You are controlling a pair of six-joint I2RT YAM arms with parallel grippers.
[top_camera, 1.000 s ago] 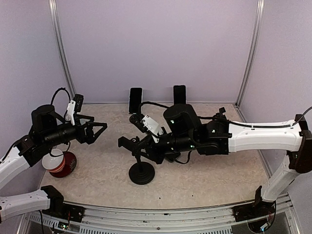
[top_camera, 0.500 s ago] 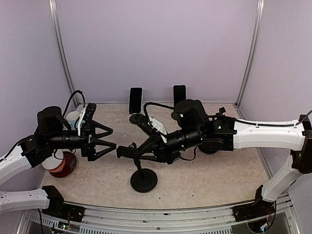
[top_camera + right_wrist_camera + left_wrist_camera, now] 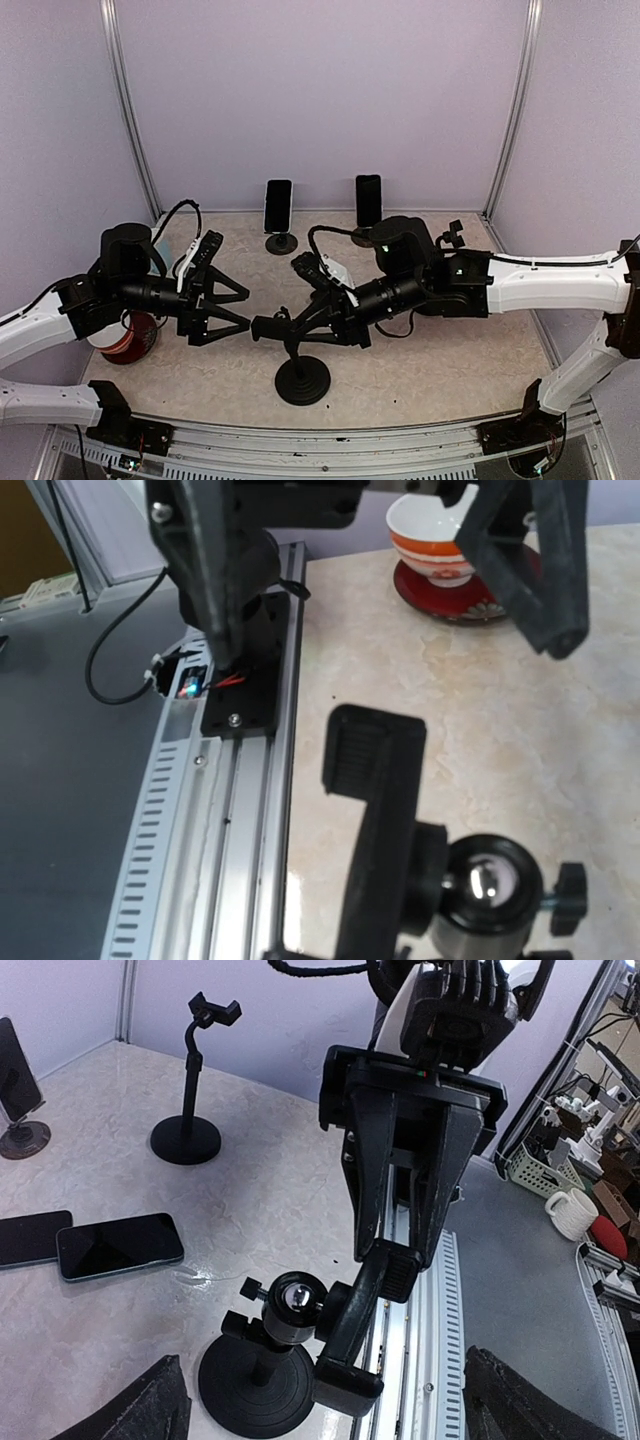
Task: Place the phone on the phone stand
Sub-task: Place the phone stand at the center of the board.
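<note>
Your right end effector [image 3: 395, 1250] is clamped on the phone stand [image 3: 255, 1385] cradle, while your left end effector [image 3: 245, 312] gapes wide and empty beside it.

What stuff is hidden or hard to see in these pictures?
Top view: flat phones hidden under right arm; bowl half hidden by left arm.
Right wrist view: stand base cut off at bottom edge.
Left wrist view: one flat phone cut off by left edge.

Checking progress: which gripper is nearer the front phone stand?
Right. The right gripper grips the holder of the front phone stand; the left gripper hovers open just left, apart.
</note>
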